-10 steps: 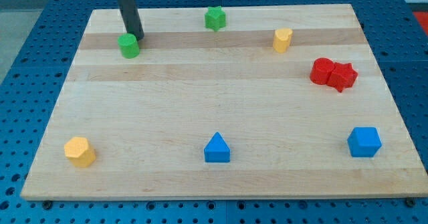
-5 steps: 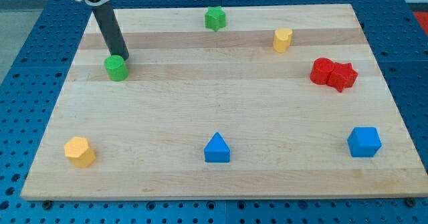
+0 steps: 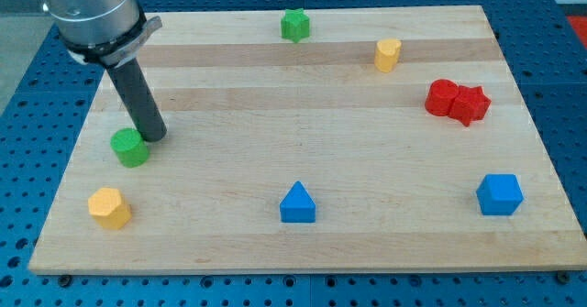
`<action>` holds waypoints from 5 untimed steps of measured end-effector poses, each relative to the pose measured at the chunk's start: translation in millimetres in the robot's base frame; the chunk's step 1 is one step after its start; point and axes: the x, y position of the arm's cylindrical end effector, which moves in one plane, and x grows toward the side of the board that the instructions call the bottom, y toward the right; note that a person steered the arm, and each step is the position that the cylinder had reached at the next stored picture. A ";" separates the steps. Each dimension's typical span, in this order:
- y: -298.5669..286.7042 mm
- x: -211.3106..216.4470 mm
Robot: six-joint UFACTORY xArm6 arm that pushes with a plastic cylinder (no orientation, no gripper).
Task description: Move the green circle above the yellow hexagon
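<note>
Green circle [image 3: 129,148]: moved from near board's top-left edge toward 7 o'clock across both earlier pictures; ended at left side of board, at about 1 o'clock from yellow hexagon [image 3: 109,207], close but apart.

My tip [image 3: 154,137]: travelled same 7 o'clock course, stayed against circle's 1 o'clock side throughout. Rod's upper body and grey collar came further into view at top-left.

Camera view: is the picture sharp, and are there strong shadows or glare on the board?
Camera view: sharp overall; the green circle and yellow hexagon have crisp edges. Lighting is even; blocks cast only faint, short shadows. No glare shows on the wooden board. My tip is sharp, at the circle's upper right.
</note>
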 end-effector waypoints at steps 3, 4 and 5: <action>-5.5 -0.6; -18.3 -12.4; -45.8 -10.2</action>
